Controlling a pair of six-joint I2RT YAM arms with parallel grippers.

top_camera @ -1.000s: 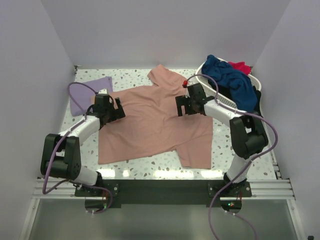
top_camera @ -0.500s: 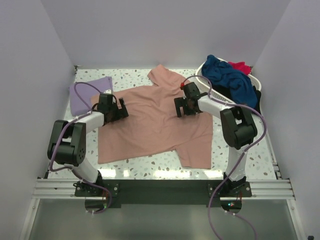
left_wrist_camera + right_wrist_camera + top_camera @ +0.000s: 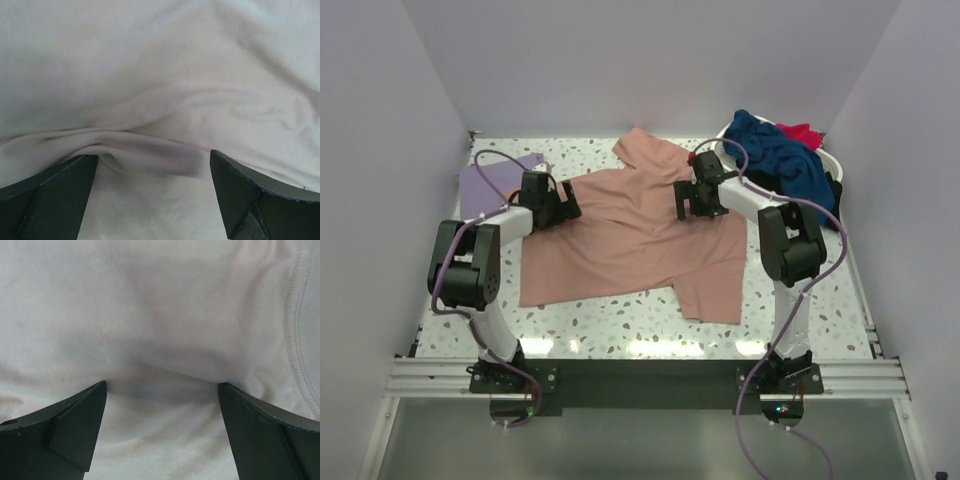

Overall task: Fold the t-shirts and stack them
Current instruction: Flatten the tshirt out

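Note:
The dusty-pink t-shirt (image 3: 630, 245) lies spread on the table's middle, plain side up. My left gripper (image 3: 563, 203) is open and presses down on its left part, near the hem. In the left wrist view (image 3: 152, 165) a ridge of pink cloth (image 3: 150, 152) bunches between the fingers (image 3: 50, 197). My right gripper (image 3: 696, 200) is open and presses on the shirt's upper right part. It also shows in the right wrist view (image 3: 162, 390), with pink cloth (image 3: 160, 340) between the fingers (image 3: 270, 432). The lavender t-shirt (image 3: 490, 180) lies folded at the far left.
A white slatted basket (image 3: 828, 162) stands at the far right. It holds the navy t-shirt (image 3: 782, 158), the red one (image 3: 802, 132) and the black one (image 3: 832, 192). White walls close in the table on three sides.
Both grippers have moved toward the far side of the table, still open on the pink shirt. The shirt has slid a little away from the arm bases.

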